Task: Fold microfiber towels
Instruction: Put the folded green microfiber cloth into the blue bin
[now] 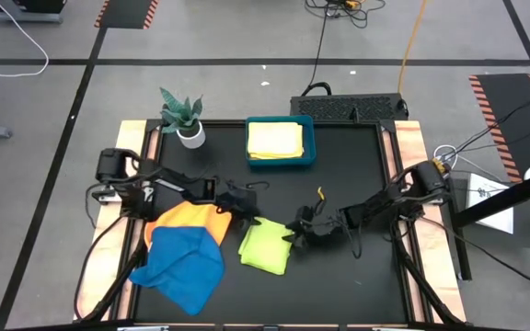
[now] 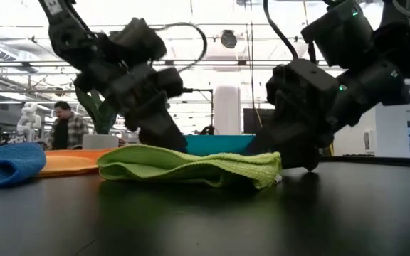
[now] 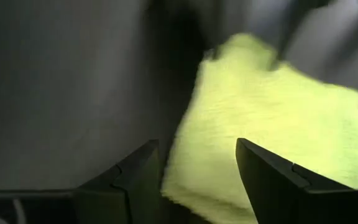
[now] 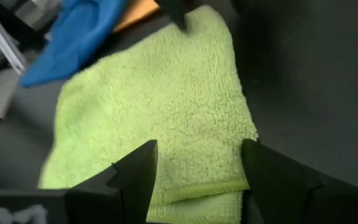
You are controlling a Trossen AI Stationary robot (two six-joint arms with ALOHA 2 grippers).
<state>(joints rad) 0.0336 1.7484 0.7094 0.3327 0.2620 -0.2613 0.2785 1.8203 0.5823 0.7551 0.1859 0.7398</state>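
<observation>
A lime green microfiber towel (image 1: 265, 246) lies folded on the black table, its layered edge (image 4: 197, 193) showing in the right wrist view. My left gripper (image 1: 249, 219) stands open at the towel's far left corner (image 3: 191, 155). My right gripper (image 1: 294, 232) stands open at its far right edge. An orange towel (image 1: 191, 217) and a blue towel (image 1: 182, 265) lie bunched at the near left, the blue one partly on the orange. A yellow towel (image 1: 275, 140) lies folded in the teal tray (image 1: 309, 147). My left gripper has its open fingers on either side of the green towel's far left corner (image 3: 185, 168), slanting down from the left; I cannot tell whether they touch it. My right gripper straddles the layered far right edge (image 4: 197, 186), slanting down from the right; touching or not, I cannot tell.
A potted plant (image 1: 184, 118) stands at the far left beside the tray. Bare black table (image 1: 357, 276) shows at the near right and between the tray and the green towel. A person (image 2: 66, 124) stands in the room beyond the table.
</observation>
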